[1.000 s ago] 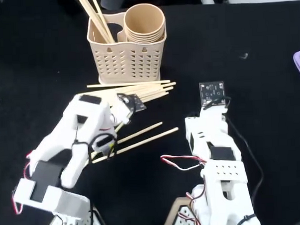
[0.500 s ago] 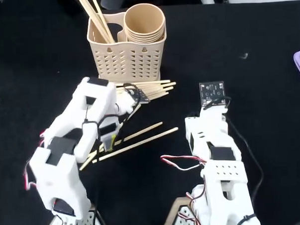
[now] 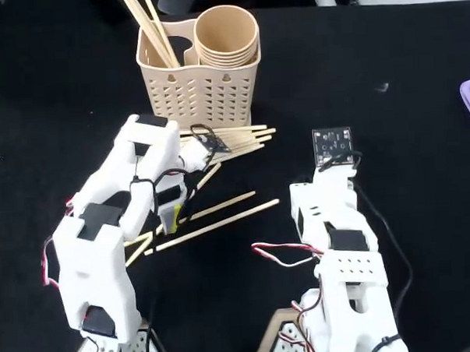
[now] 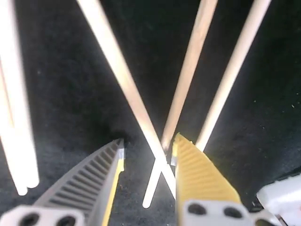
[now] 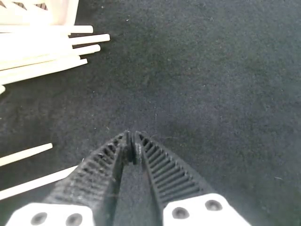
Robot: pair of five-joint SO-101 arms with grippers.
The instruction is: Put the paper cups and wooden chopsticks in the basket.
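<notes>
Two chopsticks (image 4: 122, 80) cross right between the left gripper (image 4: 148, 141) fingers. We see them parted a modest way and gripping nothing, with the yellow one touching a stick. A third chopstick (image 4: 230, 80) lies just outside it. The right gripper (image 5: 130, 141) is pinched closed on nothing. Just beyond the left gripper there's one basket (image 3: 200, 96) with one stack of paper cups (image 3: 226, 36).
</notes>
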